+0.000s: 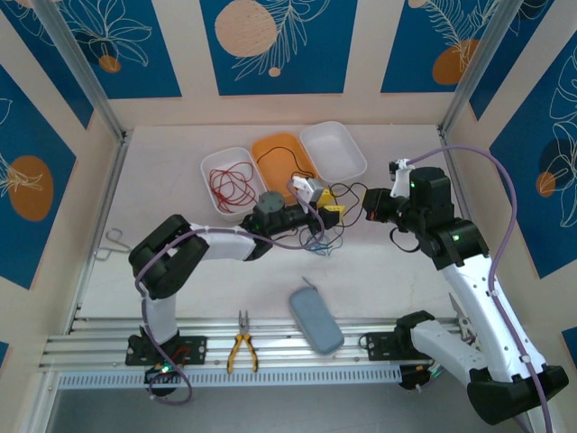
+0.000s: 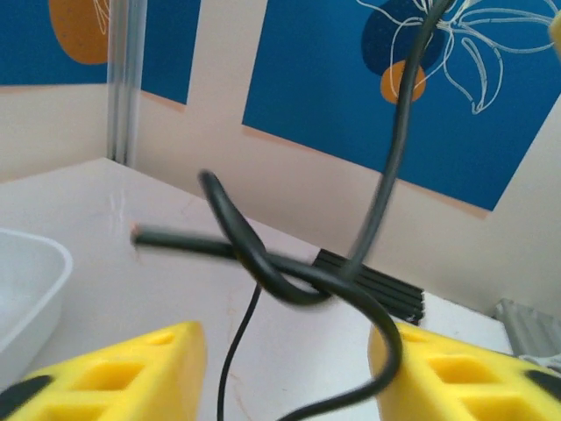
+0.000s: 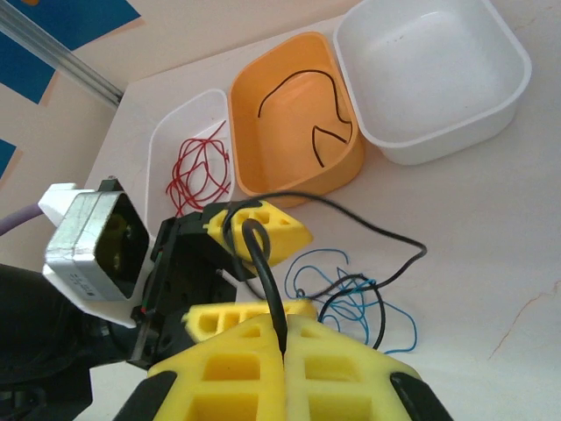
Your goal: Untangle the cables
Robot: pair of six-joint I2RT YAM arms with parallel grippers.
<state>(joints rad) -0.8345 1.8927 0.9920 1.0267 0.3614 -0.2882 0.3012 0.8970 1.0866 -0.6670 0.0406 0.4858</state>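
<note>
Jaws of the right claw (image 3: 284, 338) were pressed together on a thick black rubber-coated cable (image 3: 266, 267), which rose from between its yellow fingers and passed up through the gap of the left claw (image 2: 289, 373). That left claw was open: its two yellow fingers stood apart, and the black rubber-coated cable ran between them without being pinched. Seen from the left wrist, the cable crossed over itself in a loose knot in the air just ahead of the fingertips.

Beyond the claws it arced across to the pale table (image 3: 491, 263) and dropped into a tangle of thin light-blue wires (image 3: 302, 267) lying loose on the surface, near an orange plastic tray (image 3: 294, 188). A thin black wire (image 3: 326, 110) lay curled inside that tray. Red wires (image 3: 197, 167) were heaped in the white tray (image 3: 166, 132) on its left, and a second white tray (image 3: 438, 140) sat just beside it on the right.
</note>
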